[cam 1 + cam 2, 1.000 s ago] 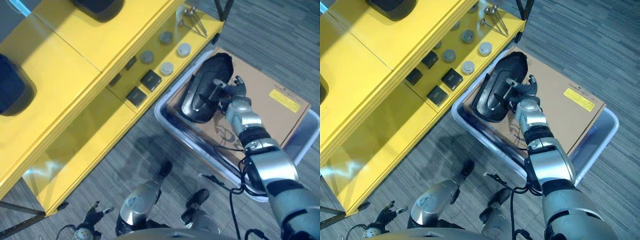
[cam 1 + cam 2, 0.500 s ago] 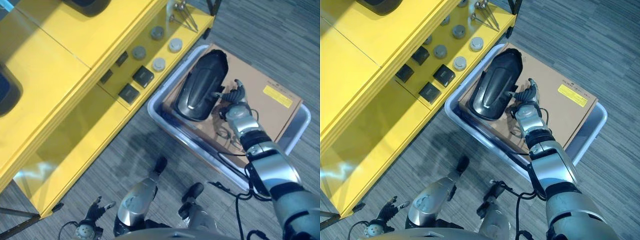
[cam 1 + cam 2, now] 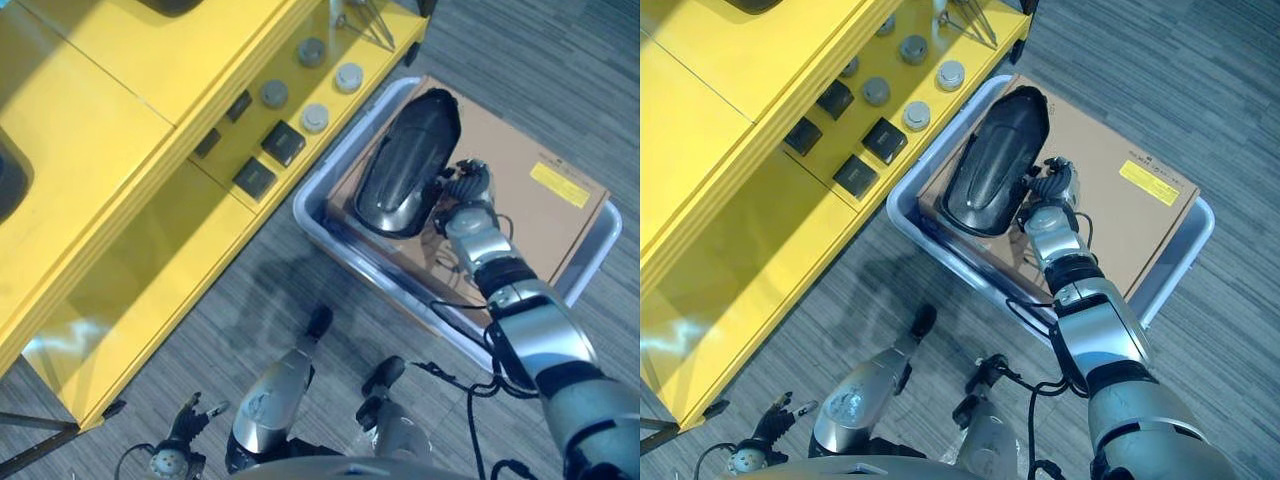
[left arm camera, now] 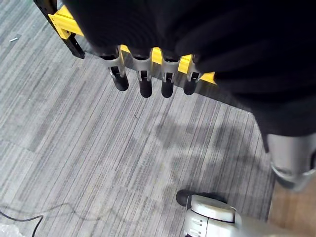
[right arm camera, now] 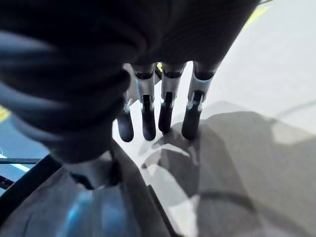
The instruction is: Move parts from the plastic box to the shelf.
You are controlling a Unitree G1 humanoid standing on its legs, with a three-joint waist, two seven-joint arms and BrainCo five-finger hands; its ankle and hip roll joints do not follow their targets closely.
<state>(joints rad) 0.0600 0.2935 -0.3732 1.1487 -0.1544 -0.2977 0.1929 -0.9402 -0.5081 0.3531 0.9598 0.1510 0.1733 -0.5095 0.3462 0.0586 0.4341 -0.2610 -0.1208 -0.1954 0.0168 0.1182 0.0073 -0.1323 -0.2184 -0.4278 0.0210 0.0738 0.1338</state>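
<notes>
The black mirror housing (image 3: 408, 165) has been lowered back onto the cardboard box (image 3: 540, 210) in the plastic box (image 3: 330, 232), at two o'clock. The right hand (image 3: 465, 188) seems curled beside it; grip probably needs retaking. Left hand (image 4: 148, 81) hangs relaxed.

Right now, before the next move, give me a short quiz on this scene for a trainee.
1. True or false: the left hand has its fingers curled round a part.
2. Which hand is beside the black part? A: left hand. B: right hand.
3. What does the black part lie on directly?

Key
1. False: the fingers are straight and hold nothing, over the floor.
2. B.
3. The cardboard box inside the plastic box, not the yellow shelf.
</notes>
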